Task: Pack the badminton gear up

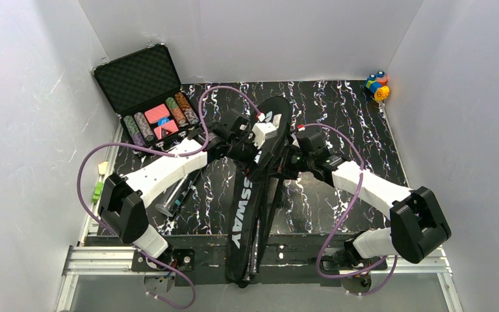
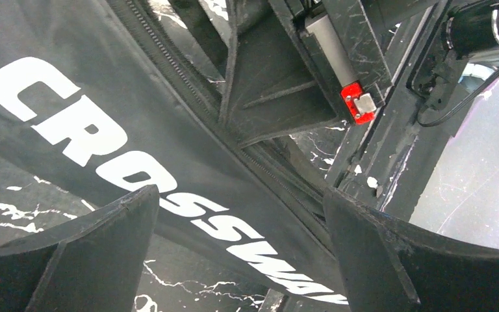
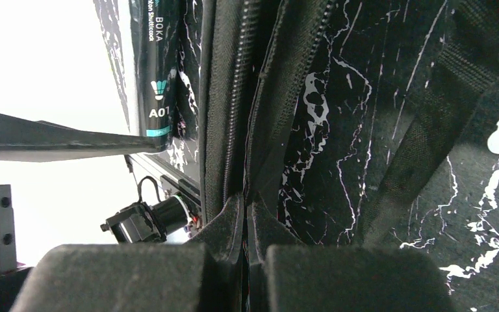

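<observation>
So the black CROSSWAY bag [image 1: 242,208] lies lengthwise down the middle of the table [image 1: 357,130], its narrow end hanging off the near edge. The shuttlecock tube [image 3: 158,78] lies just left of it, under the left arm. The right gripper [image 3: 247,205] is pinched tight on the bag's zipper edge. The left gripper [image 2: 240,190] hovers over the lettering, jaws wide, holding nothing. A poker chip case [image 1: 140,81] and toy blocks [image 1: 377,86] sit in the back corners.

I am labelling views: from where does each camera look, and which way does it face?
Top: above and behind the robot, facing down on the table; left arm and right arm show.
Left wrist: on the left arm, facing down at the bag; the open left tool shows.
Right wrist: on the right arm, facing along the bag's zipper; the right tool pinches it.
Shared: the bag in all three.
</observation>
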